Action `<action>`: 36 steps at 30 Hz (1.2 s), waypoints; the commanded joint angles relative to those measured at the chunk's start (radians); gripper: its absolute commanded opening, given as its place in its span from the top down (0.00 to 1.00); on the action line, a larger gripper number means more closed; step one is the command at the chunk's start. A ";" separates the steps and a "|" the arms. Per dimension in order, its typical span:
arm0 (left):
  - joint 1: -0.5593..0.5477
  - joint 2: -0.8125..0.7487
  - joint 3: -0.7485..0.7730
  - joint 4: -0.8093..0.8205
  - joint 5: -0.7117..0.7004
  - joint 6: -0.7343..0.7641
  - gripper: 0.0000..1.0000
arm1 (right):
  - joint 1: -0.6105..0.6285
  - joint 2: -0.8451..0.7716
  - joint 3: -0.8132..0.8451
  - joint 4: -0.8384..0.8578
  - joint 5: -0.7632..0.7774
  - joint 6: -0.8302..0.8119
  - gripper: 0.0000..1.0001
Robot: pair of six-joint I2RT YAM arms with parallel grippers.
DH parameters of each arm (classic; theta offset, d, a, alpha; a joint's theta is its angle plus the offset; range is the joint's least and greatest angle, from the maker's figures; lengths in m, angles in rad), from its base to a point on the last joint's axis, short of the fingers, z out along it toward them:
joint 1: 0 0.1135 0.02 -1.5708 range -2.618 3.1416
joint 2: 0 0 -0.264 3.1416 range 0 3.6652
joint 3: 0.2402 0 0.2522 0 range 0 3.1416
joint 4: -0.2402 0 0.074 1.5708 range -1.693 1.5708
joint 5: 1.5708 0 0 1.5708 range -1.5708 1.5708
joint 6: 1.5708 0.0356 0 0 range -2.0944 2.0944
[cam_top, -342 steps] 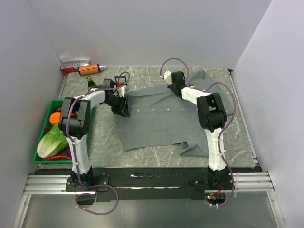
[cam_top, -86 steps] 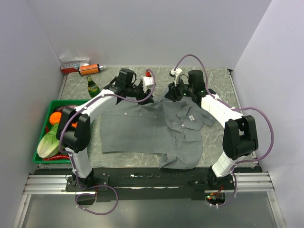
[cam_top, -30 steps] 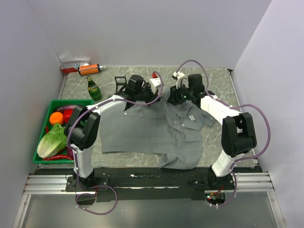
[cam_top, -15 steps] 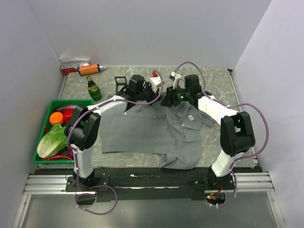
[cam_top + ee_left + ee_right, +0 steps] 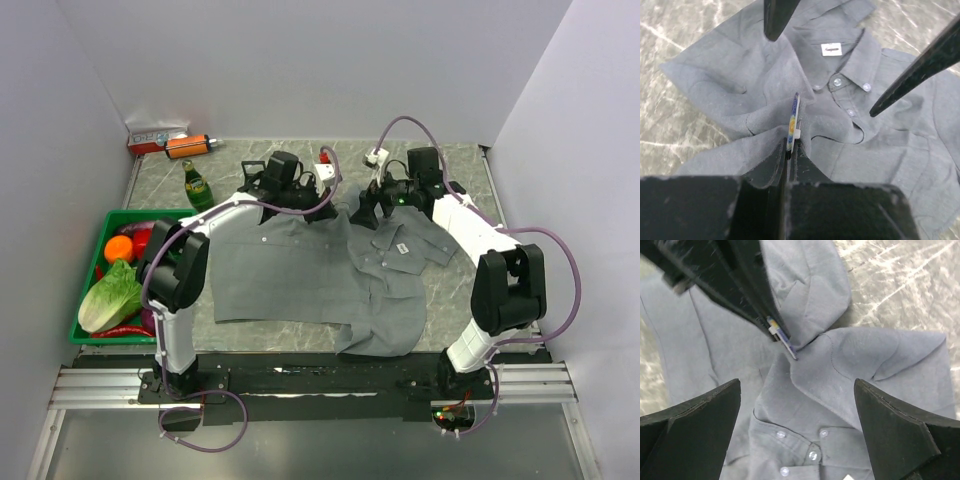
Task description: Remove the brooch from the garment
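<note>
The grey garment (image 5: pixel 300 270) lies spread on the table, its collar and white buttons (image 5: pixel 838 82) towards the back right. The brooch (image 5: pixel 792 119) shows edge-on, a thin bluish disc with a pale rim, standing against a raised fold of the cloth. My left gripper (image 5: pixel 789 145) is shut on its lower edge. The right wrist view shows the brooch (image 5: pixel 782 337) at the tip of the left gripper's fingers (image 5: pixel 740 285). My right gripper (image 5: pixel 796 385) hangs open over the collar, just right of the brooch, holding nothing. Its fingers (image 5: pixel 912 80) appear as dark spikes. The brooch cannot be made out from above.
A green crate (image 5: pixel 150 212) of vegetables stands at the left edge. A green bottle (image 5: pixel 197 183) stands behind it, and an orange item (image 5: pixel 185 146) with a red box lies at the back left corner. The garment's white label (image 5: pixel 831 49) lies inside the collar.
My right gripper has opened wide and risen, close beside the brooch. My left gripper has moved and shut on the brooch.
</note>
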 commanded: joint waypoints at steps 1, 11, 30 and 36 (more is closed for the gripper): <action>0.004 0.002 0.067 -0.076 0.122 0.068 0.99 | 0.007 -0.014 0.045 -0.016 -0.060 -0.157 0.00; 0.013 0.016 0.099 -0.124 0.163 0.100 0.99 | 0.009 0.067 0.125 -0.007 -0.154 -0.134 0.27; 0.013 0.025 0.106 -0.114 0.159 0.087 0.99 | 0.038 0.139 0.183 -0.115 -0.165 -0.229 0.29; 0.013 0.027 0.108 -0.110 0.160 0.080 0.99 | 0.042 0.175 0.222 -0.127 -0.154 -0.211 0.35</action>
